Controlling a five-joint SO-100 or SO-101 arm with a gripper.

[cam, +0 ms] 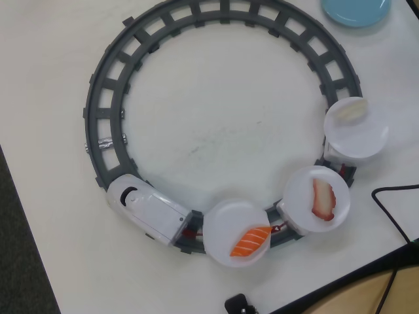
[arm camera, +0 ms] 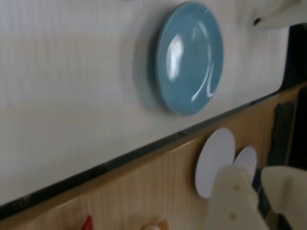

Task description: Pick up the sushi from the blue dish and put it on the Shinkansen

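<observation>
The pale cream sushi (cam: 353,110) lies on the rear white disc car (cam: 359,134) of the Shinkansen (cam: 147,208), at the right of the track in the overhead view. The blue dish (cam: 357,10) is bare at the top right edge; the wrist view shows it bare too (arm camera: 189,57). My gripper (arm camera: 255,173) shows only in the wrist view, at the bottom right over a wooden surface beyond the table edge. Its cream fingers (arm camera: 235,201) stand with only a thin dark slit between them and hold nothing.
The grey circular track (cam: 131,46) lies on the table. An orange salmon piece (cam: 250,241) and a pink-red piece (cam: 323,198) lie on the other two discs. A black cable (cam: 393,193) runs at the right. Two white round patches (arm camera: 216,160) sit on the wooden surface.
</observation>
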